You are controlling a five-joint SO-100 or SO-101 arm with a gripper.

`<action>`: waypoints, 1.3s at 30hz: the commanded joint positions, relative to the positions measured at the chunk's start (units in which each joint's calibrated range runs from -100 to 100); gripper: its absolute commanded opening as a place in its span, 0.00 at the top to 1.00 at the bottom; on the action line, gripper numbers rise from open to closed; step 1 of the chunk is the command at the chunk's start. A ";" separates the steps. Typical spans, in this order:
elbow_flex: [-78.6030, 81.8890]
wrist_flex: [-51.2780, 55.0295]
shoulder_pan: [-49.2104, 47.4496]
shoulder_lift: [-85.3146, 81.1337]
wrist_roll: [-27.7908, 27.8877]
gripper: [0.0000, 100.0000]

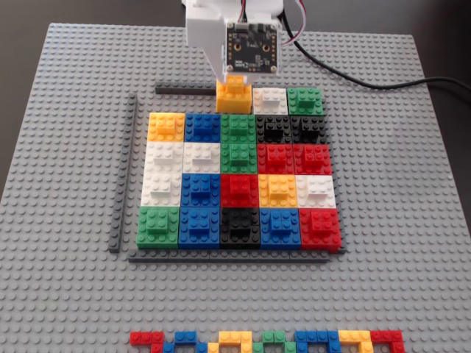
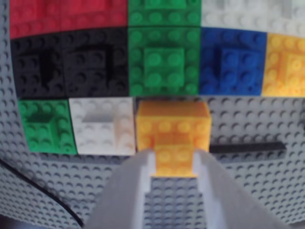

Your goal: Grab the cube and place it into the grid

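The orange-yellow cube point(image 1: 234, 94) sits at the far edge of the grid point(image 1: 239, 184) in the fixed view, in the far row beside a white block point(image 1: 270, 99) and a green block point(image 1: 305, 100). My gripper point(image 1: 234, 79) comes down from the far side, mostly hidden behind its camera board. In the wrist view the gripper point(image 2: 174, 158) is shut on the raised brick of the cube point(image 2: 174, 126), one white finger point(image 2: 138, 176) on each side. I cannot tell whether the cube rests on the plate or hangs just above it.
Thin dark grey strips edge the grid at the left point(image 1: 124, 176), near side point(image 1: 228, 258) and far left point(image 1: 184, 89). All stands on a large light grey baseplate point(image 1: 412, 220). A zigzag multicoloured strip point(image 1: 268, 341) lies at the near edge. A black cable point(image 1: 383, 82) runs at the far right.
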 commanded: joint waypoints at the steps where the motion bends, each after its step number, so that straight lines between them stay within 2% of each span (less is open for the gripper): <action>1: 0.08 -0.76 0.02 0.06 -0.49 0.99; 39: 3.89 -4.77 -1.24 1.35 -1.71 0.99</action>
